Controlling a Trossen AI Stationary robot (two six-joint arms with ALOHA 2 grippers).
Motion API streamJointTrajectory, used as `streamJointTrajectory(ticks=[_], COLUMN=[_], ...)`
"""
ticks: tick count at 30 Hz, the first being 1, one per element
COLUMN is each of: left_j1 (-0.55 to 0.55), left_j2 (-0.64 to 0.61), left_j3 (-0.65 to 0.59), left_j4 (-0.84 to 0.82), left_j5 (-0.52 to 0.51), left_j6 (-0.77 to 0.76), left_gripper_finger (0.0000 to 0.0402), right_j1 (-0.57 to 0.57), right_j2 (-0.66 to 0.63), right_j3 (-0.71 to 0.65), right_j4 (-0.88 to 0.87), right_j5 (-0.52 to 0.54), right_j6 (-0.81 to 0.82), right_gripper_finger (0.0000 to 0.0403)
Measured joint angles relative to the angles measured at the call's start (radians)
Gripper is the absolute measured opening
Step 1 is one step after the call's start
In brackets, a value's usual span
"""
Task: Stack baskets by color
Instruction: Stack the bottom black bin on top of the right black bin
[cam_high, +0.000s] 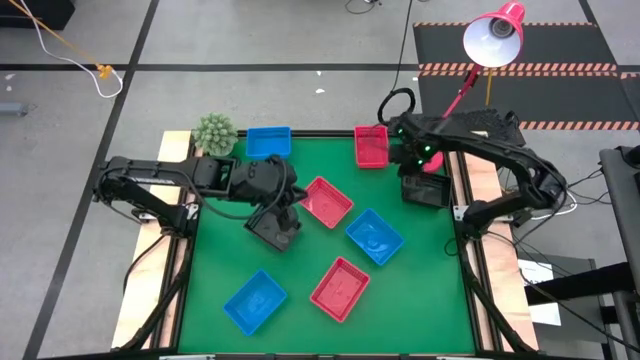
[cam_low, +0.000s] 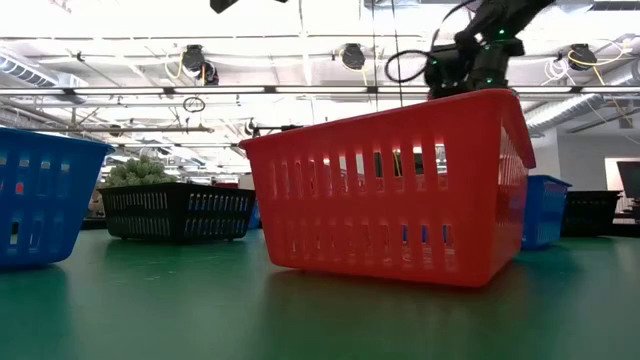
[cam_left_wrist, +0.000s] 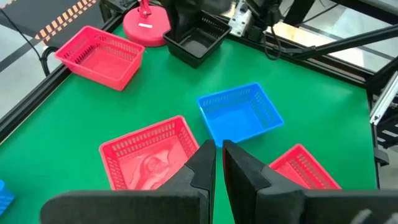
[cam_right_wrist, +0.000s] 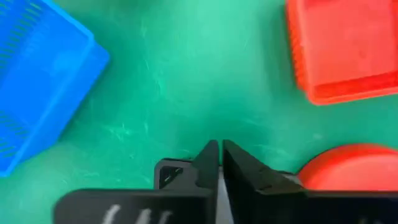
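Three red baskets (cam_high: 371, 146) (cam_high: 326, 201) (cam_high: 340, 289) and three blue baskets (cam_high: 268, 141) (cam_high: 375, 236) (cam_high: 255, 301) lie singly on the green mat, bottoms down. One black basket (cam_high: 425, 190) sits at the right edge beside the lamp base. Another black basket (cam_low: 178, 210) stands left of centre on the mat. My right gripper (cam_right_wrist: 220, 155) is shut above the right black basket's corner (cam_right_wrist: 168, 174). My left gripper (cam_left_wrist: 217, 155) hangs shut and empty above the mat's left middle, over the central red basket (cam_left_wrist: 149, 155). My right gripper points steeply down at the edge of the black basket (cam_left_wrist: 196, 43), with its fingertips showing against the bare mat. The fingers themselves hide the basket's rim, so I cannot tell whether they touch it.
The round red lamp base (cam_right_wrist: 348, 171) stands close beside my right gripper, with its pink lamp (cam_high: 495, 35) off the far right corner. A green plant ball (cam_high: 213, 133) sits at the far left corner. Bare mat (cam_high: 300, 260) lies between the baskets.
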Motion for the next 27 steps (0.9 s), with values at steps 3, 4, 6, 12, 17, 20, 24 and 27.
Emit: streamJointTrajectory(ticks=[3,4,6,12,17,20,24,27], left_j1=[0.006,0.006,0.006,0.005,0.005,0.005,0.005,0.005], left_j2=[0.000,0.000,0.000,0.000,0.000,0.000,0.000,0.000], left_j3=[0.000,0.000,0.000,0.000,0.000,0.000,0.000,0.000], left_j4=[0.000,0.000,0.000,0.000,0.000,0.000,0.000,0.000], left_j5=[0.000,0.000,0.000,0.000,0.000,0.000,0.000,0.000], left_j6=[-0.002,-0.004,-0.005,-0.012,-0.011,-0.011,-0.011,-0.011], left_gripper_finger=[0.0031,0.0031,0.0031,0.0031,0.0031,0.0031,0.0031,0.0031], right_j1=[0.045,0.053,0.065,0.079,0.079,0.079,0.082,0.084], right_j2=[0.045,0.060,0.088,0.143,0.150,0.151,0.151,0.146], right_j3=[0.000,0.000,0.000,0.000,-0.021,-0.057,-0.084,-0.085], right_j4=[0.000,0.000,-0.004,-0.008,-0.010,-0.037,-0.091,-0.110], right_j5=[0.039,0.040,0.040,0.040,0.043,0.043,0.040,0.040], right_j6=[0.045,0.052,0.056,0.045,0.045,0.064,0.072,0.073], right_gripper_finger=[0.0005,0.0007,0.0008,0.0002,0.0001,0.0001,0.0001,0.0001])
